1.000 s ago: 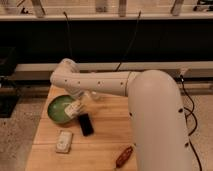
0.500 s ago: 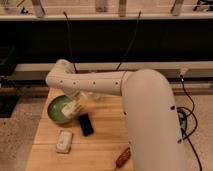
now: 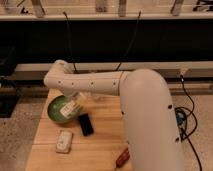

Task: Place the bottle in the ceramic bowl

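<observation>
The green ceramic bowl (image 3: pixel 57 110) sits on the left rear part of the wooden table (image 3: pixel 102 130). The white bottle (image 3: pixel 73 108) with a pale label hangs tilted over the bowl's right rim. My gripper (image 3: pixel 76 101) is at the end of the white arm that reaches in from the right. It sits just above the bowl's right side, shut on the bottle. The bowl's right edge is partly hidden by the bottle and gripper.
A flat black object (image 3: pixel 86 124) lies just right of the bowl. A white packet (image 3: pixel 64 141) lies at the front left. A red-brown object (image 3: pixel 122 157) lies near the front edge. My large white arm covers the table's right side. Dark shelving stands behind.
The arm has swung a little to the left. The bottle has moved slightly left over the bowl's right rim.
</observation>
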You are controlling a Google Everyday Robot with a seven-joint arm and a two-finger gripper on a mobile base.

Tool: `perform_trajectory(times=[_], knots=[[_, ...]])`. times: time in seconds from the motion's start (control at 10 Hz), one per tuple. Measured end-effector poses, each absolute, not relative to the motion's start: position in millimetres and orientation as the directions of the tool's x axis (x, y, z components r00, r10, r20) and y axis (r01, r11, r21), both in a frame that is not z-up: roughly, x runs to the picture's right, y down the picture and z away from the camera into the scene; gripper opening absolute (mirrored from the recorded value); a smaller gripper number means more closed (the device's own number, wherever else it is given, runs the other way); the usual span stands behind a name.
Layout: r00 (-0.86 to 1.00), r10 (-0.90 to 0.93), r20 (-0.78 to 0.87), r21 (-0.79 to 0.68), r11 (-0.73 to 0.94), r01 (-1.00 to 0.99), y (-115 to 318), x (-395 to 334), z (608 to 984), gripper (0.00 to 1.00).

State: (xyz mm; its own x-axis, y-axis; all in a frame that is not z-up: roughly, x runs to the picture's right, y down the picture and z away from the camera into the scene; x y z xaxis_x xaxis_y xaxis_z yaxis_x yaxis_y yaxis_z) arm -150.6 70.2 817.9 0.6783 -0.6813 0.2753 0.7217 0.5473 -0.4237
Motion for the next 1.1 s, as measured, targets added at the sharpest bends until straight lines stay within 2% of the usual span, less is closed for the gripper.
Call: perform_trajectory(times=[0.5,0.8,1.1], knots=[[0.655,-0.698,0.289,-0.402,0.533,0.745,69.5,-159.8,818.9,0.00],[0.645,-0.706,0.292,-0.397,0.523,0.754,69.2,-158.7,819.2,0.05],[0.631,-0.715,0.301,-0.385,0.514,0.766,69.3,-161.8,820.3,0.05]])
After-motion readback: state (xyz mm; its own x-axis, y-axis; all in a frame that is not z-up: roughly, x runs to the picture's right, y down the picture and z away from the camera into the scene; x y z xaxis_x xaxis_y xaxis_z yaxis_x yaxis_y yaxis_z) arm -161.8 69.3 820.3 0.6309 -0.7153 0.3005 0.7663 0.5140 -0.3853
